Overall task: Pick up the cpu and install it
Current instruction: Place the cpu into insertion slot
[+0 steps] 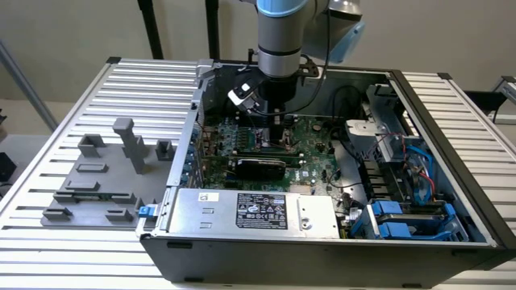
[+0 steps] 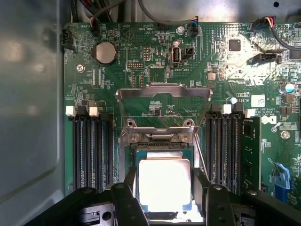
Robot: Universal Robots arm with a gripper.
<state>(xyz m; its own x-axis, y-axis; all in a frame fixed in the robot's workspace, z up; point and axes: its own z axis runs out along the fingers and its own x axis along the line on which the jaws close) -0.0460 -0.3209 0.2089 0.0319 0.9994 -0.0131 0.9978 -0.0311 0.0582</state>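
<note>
The cpu (image 2: 164, 183), a flat square chip with a bright silver top, sits low over the dark metal-framed socket (image 2: 162, 141) on the green motherboard (image 2: 225, 70). My gripper (image 2: 164, 176) straddles it, with one black finger (image 2: 130, 181) against each of two opposite edges of the chip. The socket's metal load plate (image 2: 162, 92) is swung open and stands up beyond the socket. In the exterior view my gripper (image 1: 274, 130) reaches straight down into the open computer case (image 1: 322, 244), over the middle of the board.
Black memory slots (image 2: 91, 150) (image 2: 225, 150) flank the socket closely on both sides. A silver power supply (image 1: 258, 211) fills the case's front, with cables and blue drive bays (image 1: 403, 220) at the exterior view's right. Grey plastic blocks (image 1: 105, 175) stand on the slatted table (image 1: 57, 121) outside the case.
</note>
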